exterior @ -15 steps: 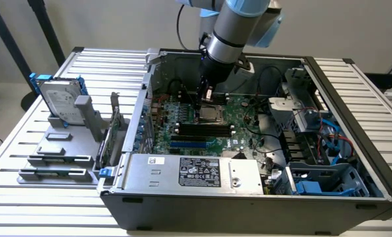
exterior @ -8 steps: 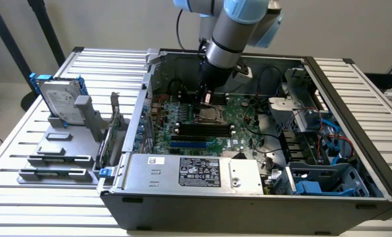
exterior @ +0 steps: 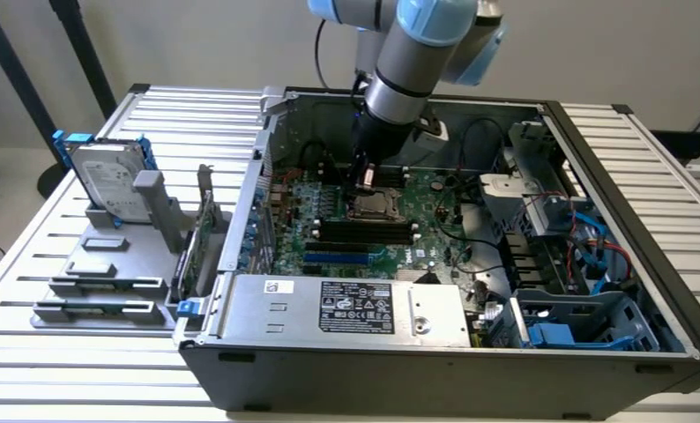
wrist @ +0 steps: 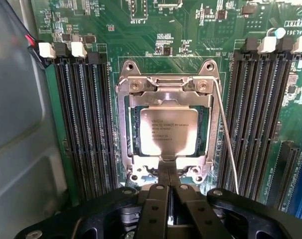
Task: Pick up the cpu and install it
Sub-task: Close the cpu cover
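From where I stand, the arm reaches down into the open computer case (exterior: 444, 370) on the worktop (exterior: 44, 352), with the gripper (exterior: 368, 181) low over the green motherboard (wrist: 161, 30). The jaws are pressed fully together with nothing visible between them. In the wrist view their tips (wrist: 168, 174) meet right at the near edge of the socket frame (wrist: 125, 124). I cannot tell whether they touch the chip.

The cpu (wrist: 168, 130) lies flat inside that metal frame, silver top up and printed lettering showing, between the two banks of black memory slots (wrist: 86, 124). The thin wire lever (wrist: 228, 144) runs alongside the frame.

I'd judge the chip light and completely stiff, with a smooth metal lid that would be slippery under hard fingertips. It is delicate too (the underside and the socket contacts are the parts I'd worry about, though neither is visible here). The sensible hold looks to be on two opposite side edges, kept level, never pressing on the face. The frame crowds those edges closely, so there is little room beside it.
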Controlling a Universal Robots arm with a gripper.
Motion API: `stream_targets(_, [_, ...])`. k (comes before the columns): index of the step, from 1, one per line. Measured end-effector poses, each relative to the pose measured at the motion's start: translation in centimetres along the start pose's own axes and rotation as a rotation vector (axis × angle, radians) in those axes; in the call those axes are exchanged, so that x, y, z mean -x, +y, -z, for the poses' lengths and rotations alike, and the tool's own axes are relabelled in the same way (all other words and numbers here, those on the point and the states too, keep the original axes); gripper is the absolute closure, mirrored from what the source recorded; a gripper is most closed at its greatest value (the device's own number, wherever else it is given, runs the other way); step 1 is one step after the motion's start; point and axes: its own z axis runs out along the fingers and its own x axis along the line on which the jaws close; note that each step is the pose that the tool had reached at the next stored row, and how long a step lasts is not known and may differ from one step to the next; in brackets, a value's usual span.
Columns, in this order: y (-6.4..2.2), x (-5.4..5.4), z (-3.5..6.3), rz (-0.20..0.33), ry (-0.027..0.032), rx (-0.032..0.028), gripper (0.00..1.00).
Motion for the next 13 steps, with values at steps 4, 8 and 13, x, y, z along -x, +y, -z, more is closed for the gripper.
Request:
stream_targets(4, [-0.81, 0.2, 0.81, 0.000, -0.0002, -0.0018, 0.89])
stream_targets(8, [-2.07, 0.6, 0.93, 0.001, 0.0032, -0.0023, 0.89])
stream_targets(13, [-2.62, 0.7, 0.97, 0.001, 0.0060, -0.0041, 0.89])
